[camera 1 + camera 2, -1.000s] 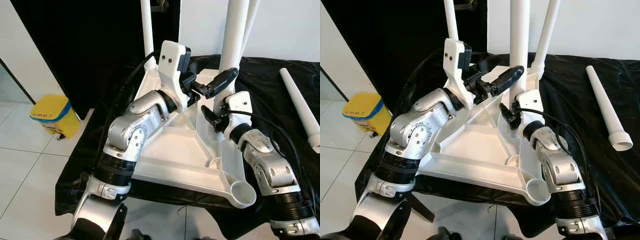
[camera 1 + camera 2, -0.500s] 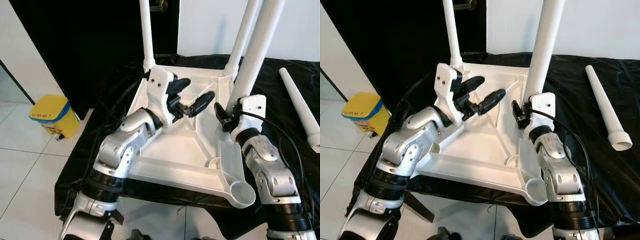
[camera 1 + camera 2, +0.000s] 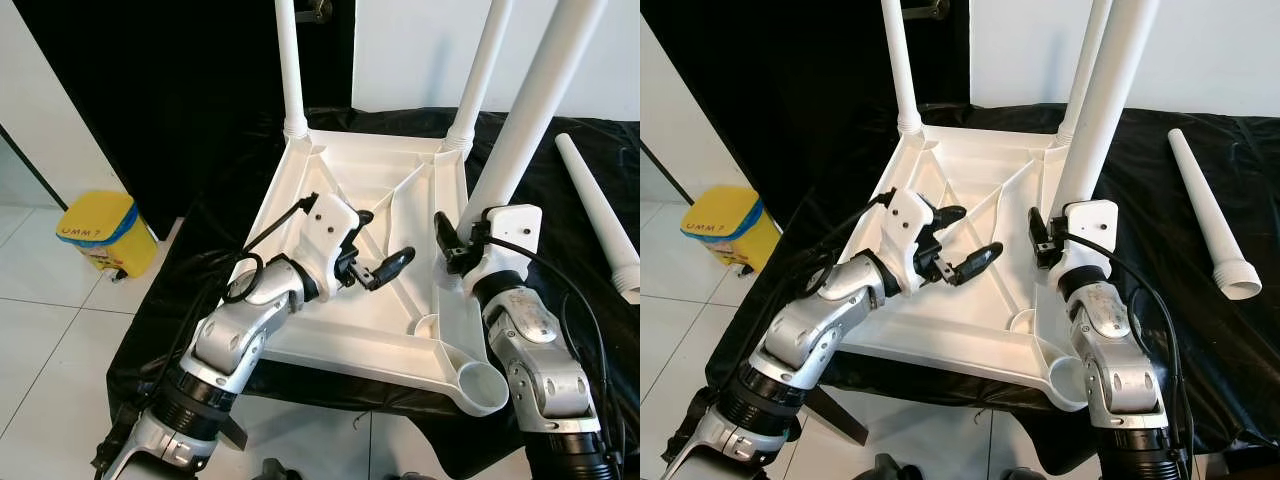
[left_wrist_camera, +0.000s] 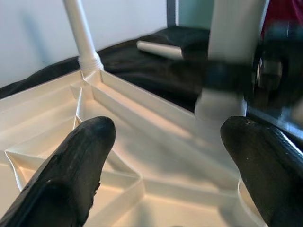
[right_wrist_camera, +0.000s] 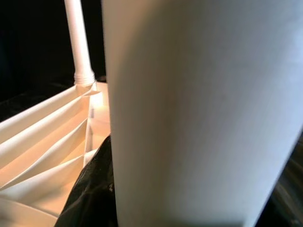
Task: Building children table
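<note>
A white children's table top (image 3: 340, 320) lies upside down on a black cloth, with two white legs (image 3: 290, 70) standing in its far corners. My right gripper (image 3: 458, 238) is shut on a third leg (image 3: 530, 110), which leans up and to the right above the top's right rim. In the right wrist view this leg (image 5: 199, 109) is very close, beside a black finger (image 5: 92, 189). My left gripper (image 3: 962, 240) hovers open over the ribbed underside, nothing between its fingers (image 4: 71, 170). A fourth leg (image 3: 600, 215) lies loose on the cloth at the right.
The near right corner socket (image 3: 485, 385) of the top stands open. A yellow bin (image 3: 100, 230) sits on the tiled floor to the left. The black cloth (image 3: 560, 160) covers the work surface, with a dark door behind on the left.
My left gripper has dropped lower and drawn back toward me over the underside, still open. The leg in my right gripper has tilted from upright to leaning right.
</note>
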Motion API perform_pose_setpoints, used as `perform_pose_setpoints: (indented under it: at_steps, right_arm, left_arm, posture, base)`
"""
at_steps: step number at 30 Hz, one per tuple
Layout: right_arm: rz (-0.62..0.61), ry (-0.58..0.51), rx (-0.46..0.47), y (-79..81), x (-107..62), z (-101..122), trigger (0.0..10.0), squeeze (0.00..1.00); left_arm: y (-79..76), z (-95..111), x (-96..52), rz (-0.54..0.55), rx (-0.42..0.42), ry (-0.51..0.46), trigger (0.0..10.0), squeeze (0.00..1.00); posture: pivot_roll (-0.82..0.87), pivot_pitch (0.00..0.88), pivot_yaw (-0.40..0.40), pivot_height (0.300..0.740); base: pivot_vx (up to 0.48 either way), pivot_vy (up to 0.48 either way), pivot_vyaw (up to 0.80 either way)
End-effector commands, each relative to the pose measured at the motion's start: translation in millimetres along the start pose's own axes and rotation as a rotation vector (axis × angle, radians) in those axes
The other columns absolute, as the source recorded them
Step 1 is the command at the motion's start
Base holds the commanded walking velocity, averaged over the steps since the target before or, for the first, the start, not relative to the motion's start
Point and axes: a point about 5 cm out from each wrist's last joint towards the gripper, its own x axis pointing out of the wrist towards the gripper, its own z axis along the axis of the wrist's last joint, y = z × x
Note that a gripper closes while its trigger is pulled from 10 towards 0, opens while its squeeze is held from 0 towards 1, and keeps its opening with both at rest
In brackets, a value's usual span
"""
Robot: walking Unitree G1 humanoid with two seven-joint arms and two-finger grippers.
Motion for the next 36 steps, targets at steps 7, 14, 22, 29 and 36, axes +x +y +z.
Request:
perform_pose_setpoints:
  at_steps: [7, 14, 22, 29, 36]
  right_arm:
    - [-0.026, -0.021, -0.003, -0.8, -4.6, 2.6, 10.0, 0.00]
    - [-0.029, -0.026, -0.014, -1.6, -5.1, 3.8, 10.0, 0.00]
    - [-0.030, -0.032, -0.017, -2.0, -4.4, 5.8, 10.0, 0.00]
    - [-0.033, -0.035, -0.017, -1.7, -4.2, 7.1, 10.0, 0.00]
    - [-0.043, -0.038, -0.018, -2.6, -5.0, 8.1, 10.0, 0.00]
  left_arm:
    - [-13.7, -25.4, -4.9, -0.144, 0.087, 0.105, 10.0, 0.00]
    - [-21.0, -50.2, -8.1, -0.182, 0.201, 0.227, 10.0, 0.00]
    - [-14.2, -64.6, -5.1, -0.126, 0.274, 0.307, 10.0, 0.00]
    - [-0.2, -70.5, 5.6, -0.052, 0.336, 0.359, 10.0, 0.00]
    - [13.6, -71.8, 13.5, -0.006, 0.415, 0.391, 10.0, 0.00]
  posture:
    - [-0.20, 0.059, 0.035, 0.740]
    - [-0.20, 0.064, 0.033, 0.740]
    - [-0.20, 0.070, 0.033, 0.740]
    - [-0.21, 0.076, 0.036, 0.740]
    - [-0.22, 0.084, 0.044, 0.740]
  base:
    - [0.000, 0.000, 0.00]
    - [0.000, 0.000, 0.00]
    - [0.000, 0.000, 0.00]
    - [0.000, 0.000, 0.00]
    - [0.000, 0.000, 0.00]
